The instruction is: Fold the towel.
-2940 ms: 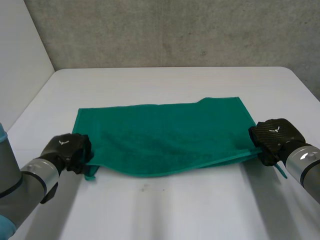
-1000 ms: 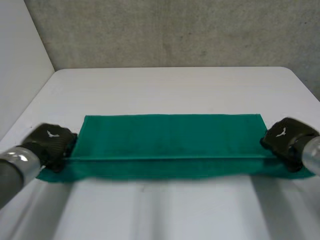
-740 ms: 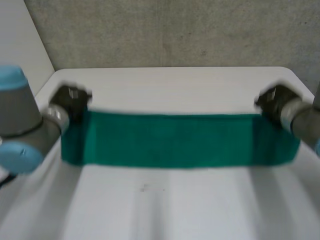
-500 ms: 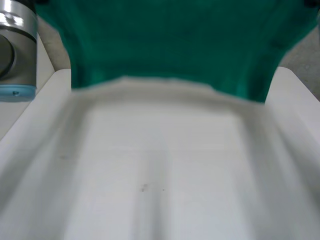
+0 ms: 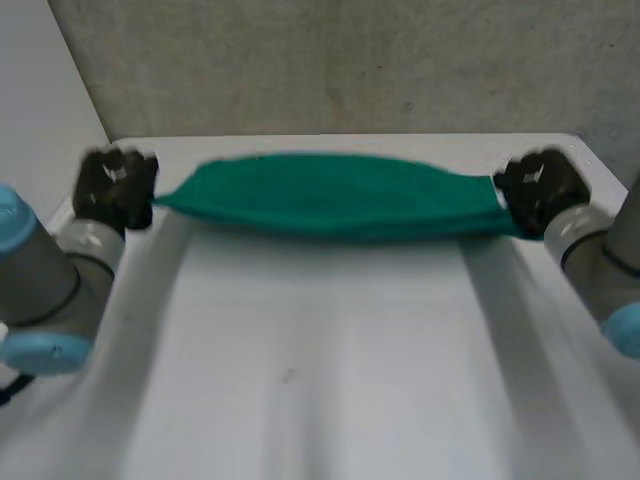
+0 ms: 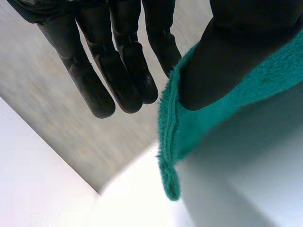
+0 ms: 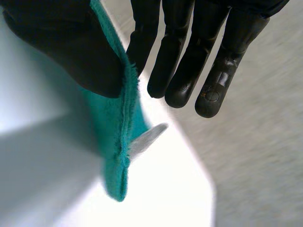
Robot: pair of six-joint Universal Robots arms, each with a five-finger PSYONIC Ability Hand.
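Note:
The green towel (image 5: 330,195) hangs stretched in the air between my two hands, above the far part of the white table (image 5: 320,360). My left hand (image 5: 115,187) holds its left end. In the left wrist view the thumb (image 6: 236,52) presses the towel's edge (image 6: 173,142) against the fingers (image 6: 118,71), so the hand is shut on the towel. My right hand (image 5: 540,187) holds the right end. In the right wrist view its thumb (image 7: 66,52) pinches the towel's edge (image 7: 116,137) against the fingers (image 7: 189,56), with a white tag (image 7: 147,137) sticking out beside the hem.
A grey concrete wall (image 5: 330,60) rises behind the table's far edge. A pale panel (image 5: 40,130) stands along the table's left side. Both grey arms (image 5: 50,280) (image 5: 600,270) reach forward along the table's sides.
Both hands swung the towel up off the table and forward. It now hangs taut and lower near the far edge, after filling the upper view half a second ago.

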